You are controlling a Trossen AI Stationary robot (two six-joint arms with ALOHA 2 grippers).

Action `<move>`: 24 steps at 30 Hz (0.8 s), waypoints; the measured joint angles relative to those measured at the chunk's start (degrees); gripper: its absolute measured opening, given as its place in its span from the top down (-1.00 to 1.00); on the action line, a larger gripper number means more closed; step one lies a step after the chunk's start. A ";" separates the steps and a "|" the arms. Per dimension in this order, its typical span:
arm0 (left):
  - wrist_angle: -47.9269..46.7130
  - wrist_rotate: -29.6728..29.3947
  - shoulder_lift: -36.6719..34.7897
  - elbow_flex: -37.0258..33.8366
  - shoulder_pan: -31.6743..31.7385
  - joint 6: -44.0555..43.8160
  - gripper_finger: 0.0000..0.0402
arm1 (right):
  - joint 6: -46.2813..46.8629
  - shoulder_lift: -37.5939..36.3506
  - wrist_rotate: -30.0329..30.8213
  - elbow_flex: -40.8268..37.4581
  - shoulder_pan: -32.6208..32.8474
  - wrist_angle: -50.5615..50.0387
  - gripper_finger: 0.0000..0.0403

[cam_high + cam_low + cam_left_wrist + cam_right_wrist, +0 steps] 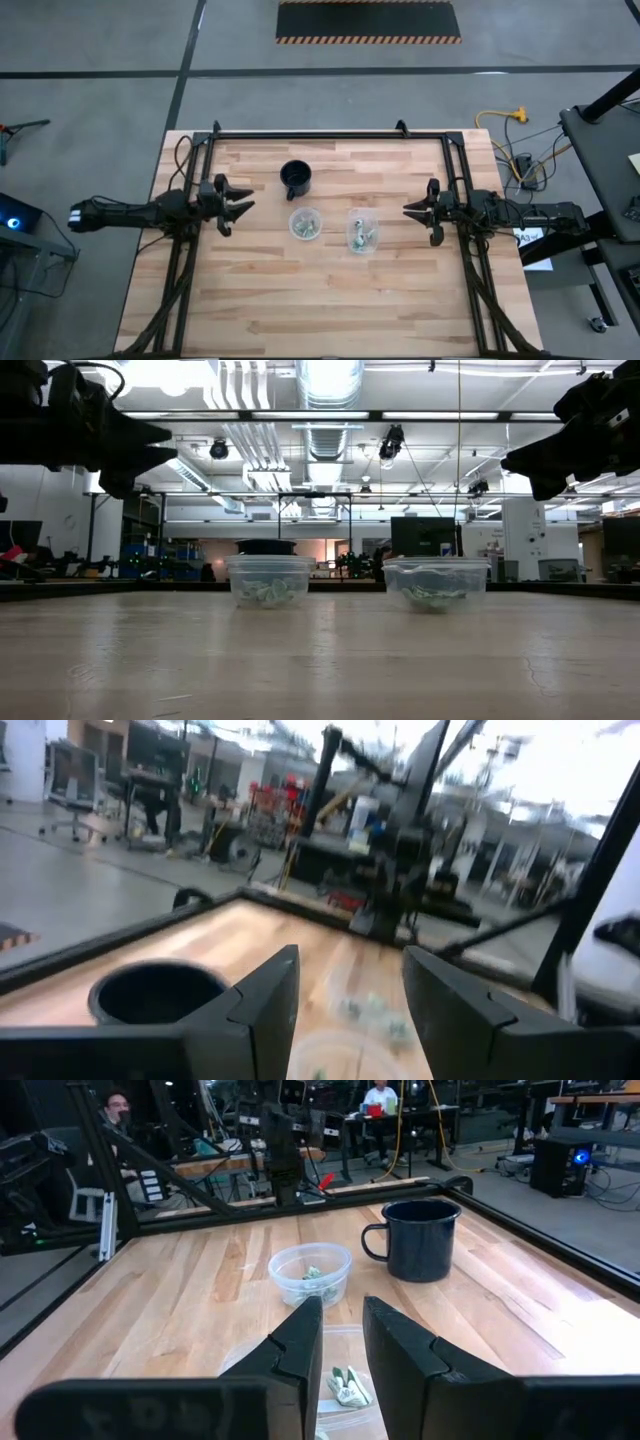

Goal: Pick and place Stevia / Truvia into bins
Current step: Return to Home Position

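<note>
Two clear plastic cups stand on their bases mid-table: one (305,223) on the left, one (362,231) on the right. Each holds several green-and-white packets (312,1278), (345,1385). In the low view both cups (268,580), (435,582) show packets lying on their bottoms. My left gripper (238,208) hovers open above the table, left of the cups, and points toward them. My right gripper (412,210) hovers open to their right and faces them. In the right wrist view the nearer cup (340,1380) lies just beyond my right gripper (343,1335). Neither gripper holds anything.
A black mug with a handle (296,178) stands just beyond the left cup, toward the far edge. A black frame rail (330,135) runs along the far edge and down both sides. Bare wood (330,300) lies toward the near edge. People sit in the room beyond (115,1110).
</note>
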 joint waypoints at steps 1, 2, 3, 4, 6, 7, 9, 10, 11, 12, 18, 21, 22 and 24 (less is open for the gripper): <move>-0.82 0.06 0.23 0.00 0.00 0.36 0.19 | 0.00 0.00 0.00 0.00 -0.01 0.00 0.66; -1.07 0.06 0.43 0.00 0.00 0.99 0.19 | 0.00 0.00 0.00 0.00 -0.01 0.00 0.66; -0.99 0.14 0.49 0.00 0.00 1.64 0.19 | 0.00 0.00 0.00 0.01 0.00 0.00 0.66; -0.93 0.17 0.47 -0.02 0.00 2.61 0.19 | 0.00 0.00 0.00 0.00 0.00 0.00 0.66; -0.82 0.40 0.15 -0.02 0.00 4.32 0.19 | 0.00 0.00 0.00 0.01 -0.01 0.00 0.66; -0.77 0.62 -0.14 -0.04 0.00 5.36 0.19 | 0.00 0.00 0.00 0.02 0.00 0.00 0.66; -0.69 1.54 -0.90 -0.04 0.00 6.93 0.19 | 0.00 -0.01 0.00 0.02 0.00 0.00 0.66; -0.64 1.97 -1.33 -0.04 0.00 7.50 0.19 | 0.00 0.00 0.00 0.00 0.00 0.00 0.66; -0.66 2.53 -1.86 -0.07 0.00 7.88 0.19 | 0.00 0.00 0.00 0.00 0.00 0.00 0.66; -0.62 3.35 -2.33 -0.07 0.00 8.51 0.19 | 0.00 0.00 0.00 0.00 0.00 0.00 0.66; -5.45 5.69 -4.97 -0.09 -0.04 12.08 0.19 | 0.00 -0.02 0.02 0.00 -0.02 0.00 0.66; -8.54 8.22 -6.36 -0.11 -0.01 13.87 0.19 | 0.00 0.00 0.00 0.02 -0.01 0.00 0.66; -9.71 9.40 -6.90 -0.11 0.00 14.32 0.19 | 0.00 0.00 0.00 0.02 -0.01 0.00 0.66; -11.34 12.28 -8.03 -0.11 0.00 15.06 0.19 | 0.00 0.00 0.01 0.02 -0.01 0.00 0.66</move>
